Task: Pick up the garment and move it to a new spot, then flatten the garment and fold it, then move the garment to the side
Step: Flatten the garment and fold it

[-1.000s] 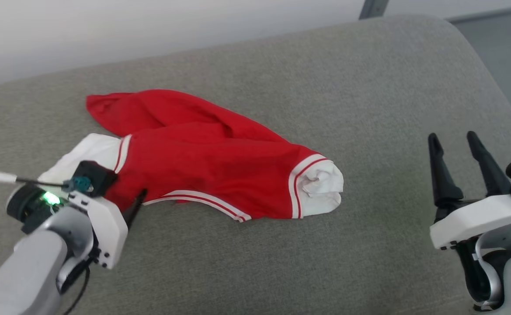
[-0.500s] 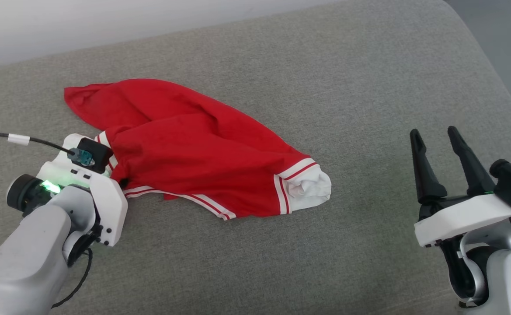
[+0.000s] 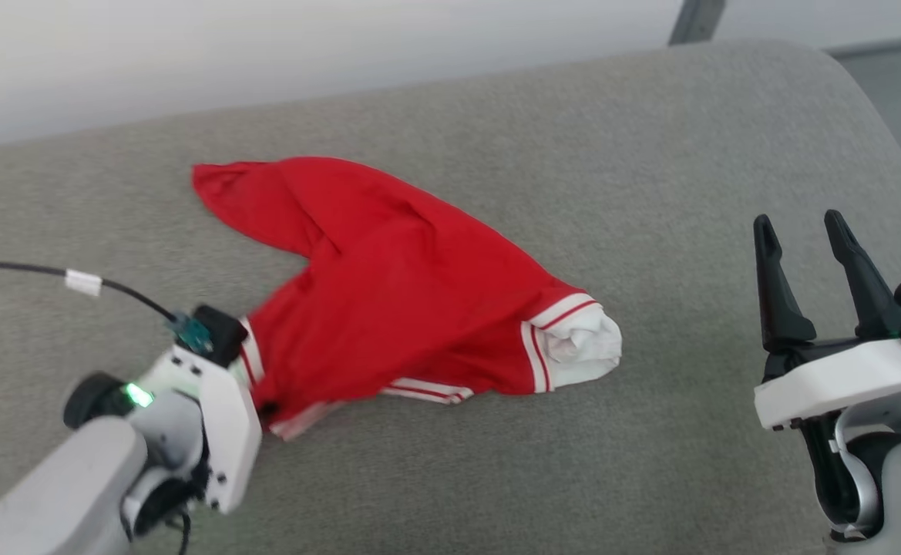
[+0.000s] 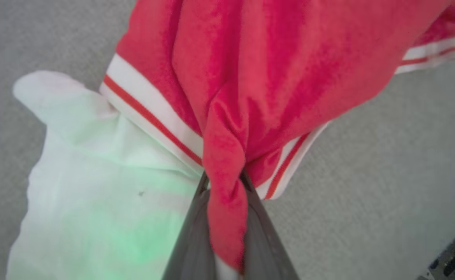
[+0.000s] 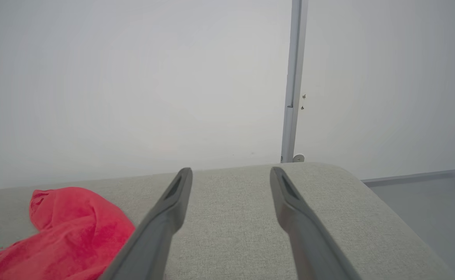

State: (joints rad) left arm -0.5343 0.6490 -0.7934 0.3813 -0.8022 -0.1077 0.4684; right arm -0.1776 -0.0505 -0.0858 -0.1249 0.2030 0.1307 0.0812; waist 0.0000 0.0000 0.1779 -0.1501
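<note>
1 garment (image 3: 388, 285): red, bunched mid-cushion (image 3: 496, 478), white cuff (image 3: 585, 347) pointing to right edge.
left gripper (image 4: 224, 179): clamped on a red garment fold, front-left.
right gripper (image 3: 798, 223): fingers spread, holding nothing, near right edge, well apart from garment.

A grey woven cushion (image 3: 650, 154) lies before a plain pale wall (image 5: 134, 77), a slim metal post (image 5: 294, 77) and grey floor (image 5: 437, 202).

left tool (image 4: 225, 179) pinched tight, wrist low | right tool (image 3: 797, 223) fingers spread, pointing forward
</note>
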